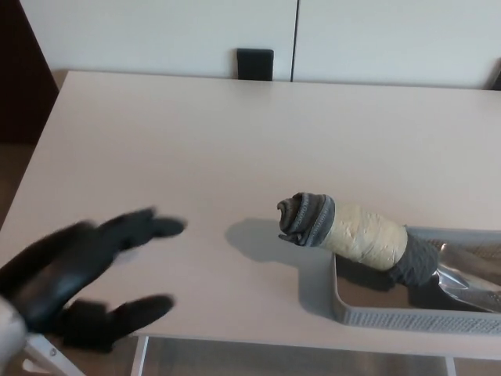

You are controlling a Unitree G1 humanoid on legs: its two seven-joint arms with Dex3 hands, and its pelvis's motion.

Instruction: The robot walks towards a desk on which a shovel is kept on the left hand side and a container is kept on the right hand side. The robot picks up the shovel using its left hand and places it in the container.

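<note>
Resting in the grey plastic container (376,312), the cloth-wrapped metal shovel (368,235) pokes over its rim; the black left hand (78,274) hovers empty at the pale bench (196,141) edge, fingers (149,225) spread.

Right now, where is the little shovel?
In the head view, the shovel lies at the desk's right front, its blade in the grey container and its wrapped handle jutting out over the left rim.

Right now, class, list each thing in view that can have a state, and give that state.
Shovel: resting in the container, handle poking out over its left rim.
Container: on the desk, holding the shovel.
Left hand: open, empty, low at the desk's near-left edge.
Right hand: not in view.
</note>
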